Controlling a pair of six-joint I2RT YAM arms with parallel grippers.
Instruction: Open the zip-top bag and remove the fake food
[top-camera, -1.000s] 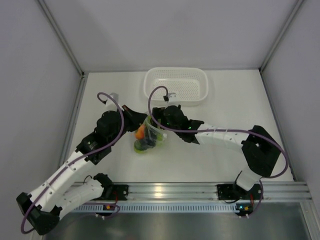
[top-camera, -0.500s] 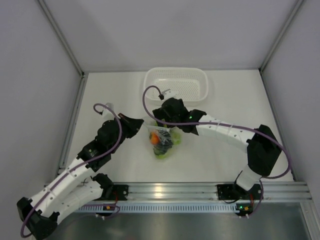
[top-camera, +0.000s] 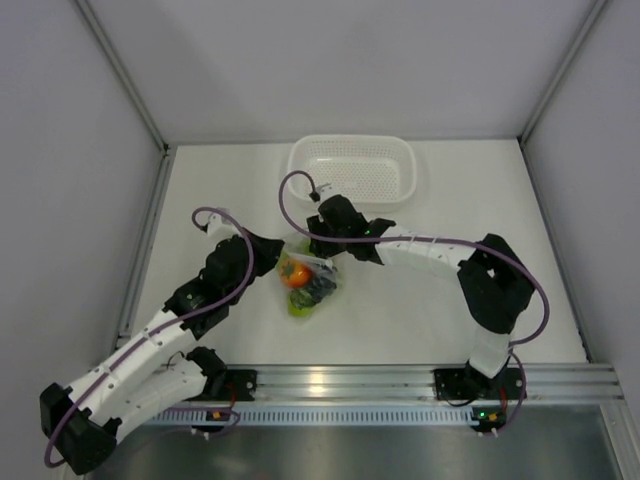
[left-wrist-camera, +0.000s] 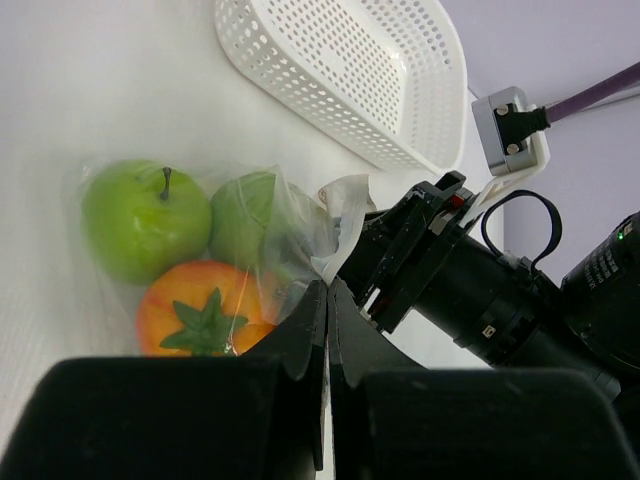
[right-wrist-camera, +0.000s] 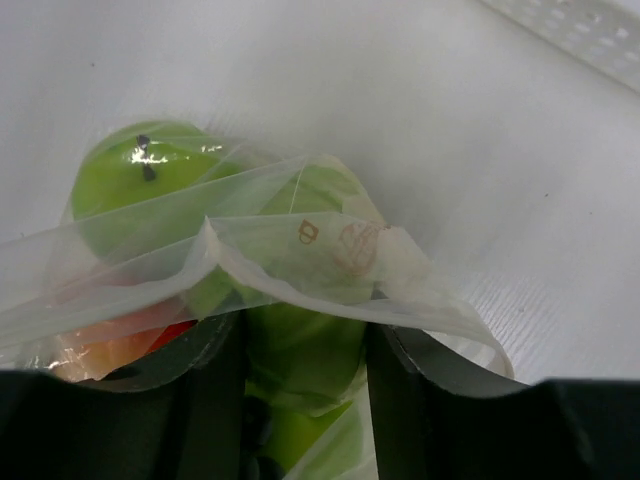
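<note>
The zip-top bag (top-camera: 310, 282) lies mid-table, clear and crinkly, holding the fake food: a red-yellow tomato (top-camera: 294, 272), dark grapes (top-camera: 321, 288) and green fruit. My left gripper (top-camera: 278, 250) is at the bag's left top edge. In the left wrist view it (left-wrist-camera: 328, 290) is shut, with bag (left-wrist-camera: 300, 230) film running into its tips, beside a green apple (left-wrist-camera: 145, 220) and the red-yellow tomato (left-wrist-camera: 200, 310). My right gripper (top-camera: 322, 255) is at the bag's mouth. Its fingers (right-wrist-camera: 400, 380) flank a green fruit (right-wrist-camera: 300, 370) that fills the gap, and the bag rim (right-wrist-camera: 300, 250) drapes over them.
A white perforated basket (top-camera: 352, 168) stands behind the bag at the back of the table, seen also in the left wrist view as the basket (left-wrist-camera: 350, 70). Grey walls close in both sides, and an aluminium rail (top-camera: 330, 380) runs along the near edge.
The bag swung right, then back a little left, while both grippers moved down. The right gripper's jaws opened wide and then narrowed round the green fruit. The left stayed shut.
</note>
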